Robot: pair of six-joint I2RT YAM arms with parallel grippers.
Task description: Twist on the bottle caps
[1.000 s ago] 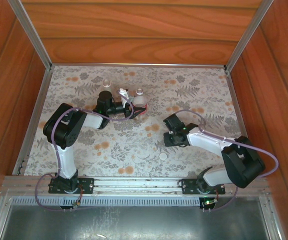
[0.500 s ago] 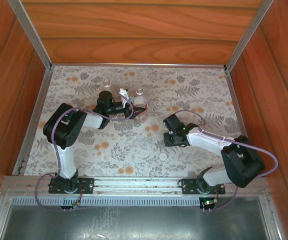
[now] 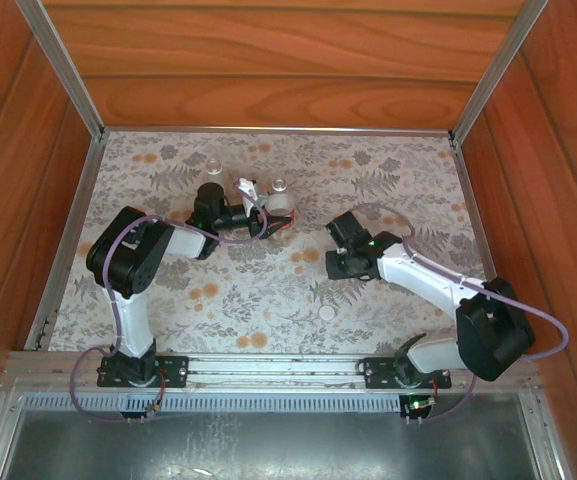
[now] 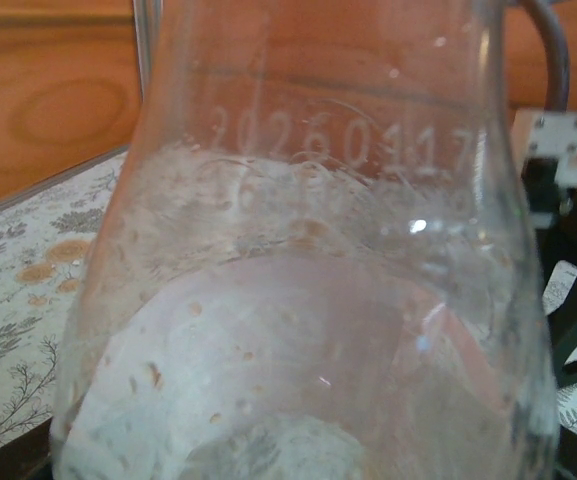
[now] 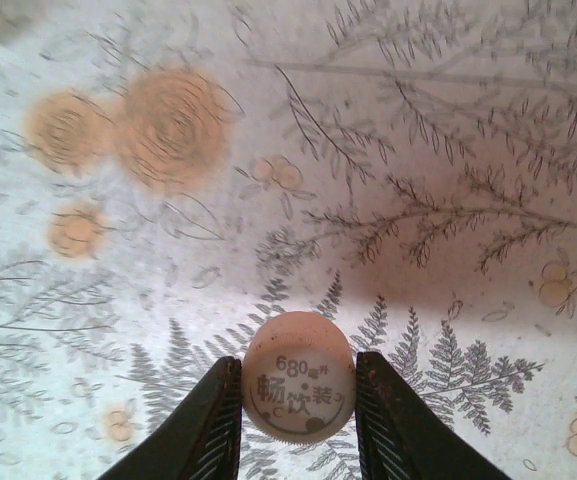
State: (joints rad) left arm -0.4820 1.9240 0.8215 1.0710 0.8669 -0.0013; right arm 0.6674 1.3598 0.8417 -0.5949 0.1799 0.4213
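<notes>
While fingers (image 5: 213, 420) of the right gripper (image 5: 299, 365) press a white bottle cap (image 5: 299, 388) from three and nine o'clock, the left gripper (image 3: 265, 216) clasps a clear bottle (image 4: 308, 300). The cap's printed top faces the wrist camera.

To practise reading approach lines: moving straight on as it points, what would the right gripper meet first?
Probably the flowered cloth: the right gripper, pinching a bottle cap, points down at it; the gap between is unclear.

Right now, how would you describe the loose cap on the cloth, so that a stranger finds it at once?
Start at the flowered cloth, near its front edge, a little right of middle. A small round cap lies there alone. It is plain white, unlike the orange prints around it, and no jaws hold it.
</notes>
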